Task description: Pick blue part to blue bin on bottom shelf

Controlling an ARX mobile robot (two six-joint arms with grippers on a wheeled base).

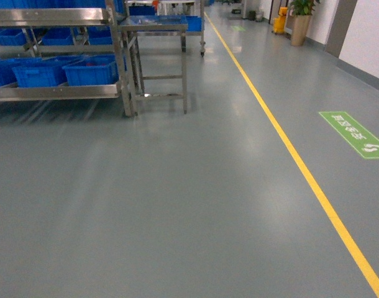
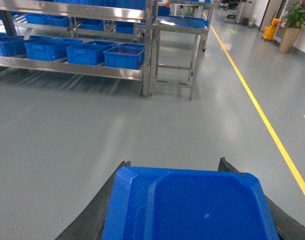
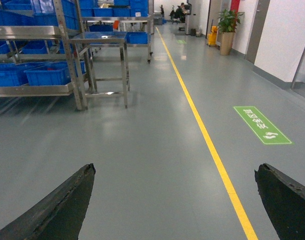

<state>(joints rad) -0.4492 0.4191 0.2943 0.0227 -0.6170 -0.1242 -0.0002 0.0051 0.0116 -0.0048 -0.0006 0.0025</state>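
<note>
While the right fingers (image 3: pixel 175 200) gape wide over bare floor (image 1: pixel 196 205), the left fingers (image 2: pixel 175 172) clasp a blue part (image 2: pixel 187 205), well apart from the bottom shelf (image 2: pixel 67 68) with blue bins (image 2: pixel 123 56).

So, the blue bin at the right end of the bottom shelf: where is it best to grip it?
Probably its front rim, coming from the aisle. The blue bin has a neighbouring bin close on its left, a rack post on its right and another tier above.
</note>
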